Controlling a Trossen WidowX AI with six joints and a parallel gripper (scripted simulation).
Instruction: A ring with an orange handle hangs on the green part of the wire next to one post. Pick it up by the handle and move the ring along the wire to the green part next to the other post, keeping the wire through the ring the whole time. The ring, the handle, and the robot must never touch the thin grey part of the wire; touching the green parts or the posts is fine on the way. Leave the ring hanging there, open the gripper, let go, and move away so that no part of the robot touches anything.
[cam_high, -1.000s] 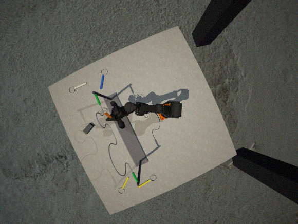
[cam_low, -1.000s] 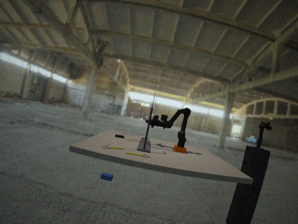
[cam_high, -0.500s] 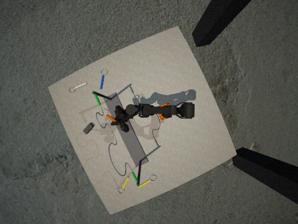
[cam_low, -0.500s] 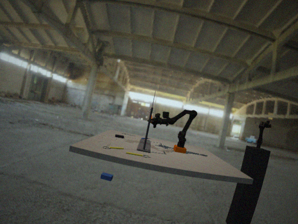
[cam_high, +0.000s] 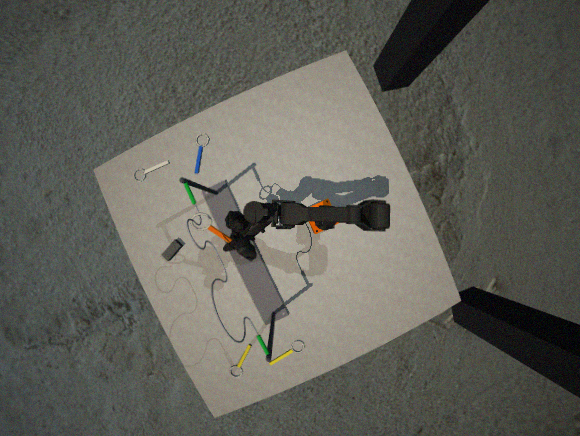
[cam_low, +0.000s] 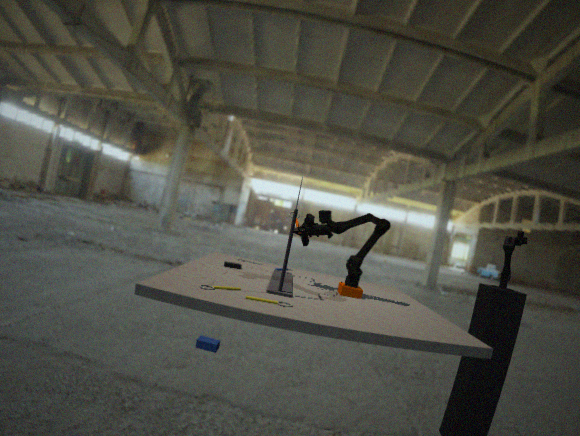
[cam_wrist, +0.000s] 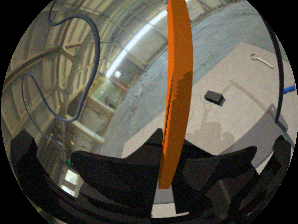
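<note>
The gripper (cam_high: 235, 239) was closed on the orange handle (cam_high: 217, 232), near its lower end. From the top view, the handle's long axis ran from the fingers up and to the left, ending in the ring (cam_high: 202, 220). The ring sat around the thin grey wire (cam_high: 216, 292), just past the green part (cam_high: 189, 193) by the near post. The other green part (cam_high: 262, 344) lay far down the wavy wire, so the ring probably had to follow those bends.
</note>
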